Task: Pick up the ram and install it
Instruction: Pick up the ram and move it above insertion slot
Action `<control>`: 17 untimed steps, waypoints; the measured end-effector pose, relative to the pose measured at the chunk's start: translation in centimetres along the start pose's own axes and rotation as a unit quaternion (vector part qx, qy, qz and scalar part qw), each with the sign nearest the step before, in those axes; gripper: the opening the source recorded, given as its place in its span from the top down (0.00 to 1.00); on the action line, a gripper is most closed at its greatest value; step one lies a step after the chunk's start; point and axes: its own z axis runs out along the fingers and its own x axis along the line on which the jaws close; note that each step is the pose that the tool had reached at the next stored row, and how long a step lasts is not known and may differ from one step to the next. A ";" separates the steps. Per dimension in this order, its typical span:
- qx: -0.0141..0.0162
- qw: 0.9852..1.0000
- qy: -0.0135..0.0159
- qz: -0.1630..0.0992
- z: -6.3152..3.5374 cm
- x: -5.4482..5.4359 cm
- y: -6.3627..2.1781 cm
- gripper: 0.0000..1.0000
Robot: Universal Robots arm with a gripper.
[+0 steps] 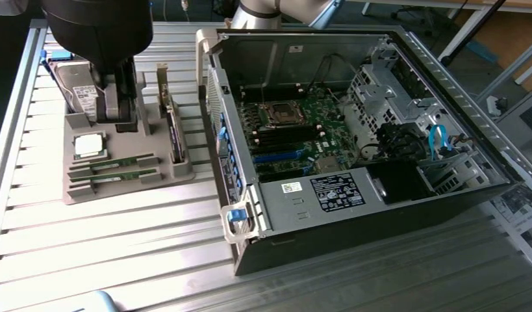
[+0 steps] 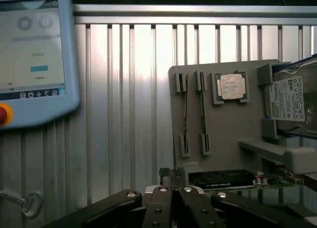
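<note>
Ram sticks [image 1: 114, 162] stand on edge in two slots of the grey tray [image 1: 101, 190], beside the computer case [image 1: 353, 214], long axes parallel and running across the exterior view. Our gripper [image 2: 172, 189] hangs over the tray, jaws together, empty. For a clean pick, we recommend centring on one stick's length and pinching its flat faces.

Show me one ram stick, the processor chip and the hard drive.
Ram stick [image 2: 202, 113], wrist view, middle of its long thin edge.
Processor chip [image 2: 231, 86], wrist view, centre of its silver top.
Hard drive [image 2: 290, 99], wrist view, on its white label.
</note>
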 end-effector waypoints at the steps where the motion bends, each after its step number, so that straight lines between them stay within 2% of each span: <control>1: 0.000 1.000 0.000 0.000 0.00 0.0 0.00 0.89; 12: 0.000 1.000 0.000 0.000 0.00 0.0 0.00 0.89; 13: 0.000 1.000 0.000 0.000 0.00 0.0 0.00 0.83; 14: 0.000 1.000 0.000 0.000 0.00 0.0 0.00 0.83; 15: 0.000 1.000 0.000 0.000 0.00 0.0 0.00 0.76; 17: 0.000 1.000 0.000 0.000 0.00 0.0 0.00 0.76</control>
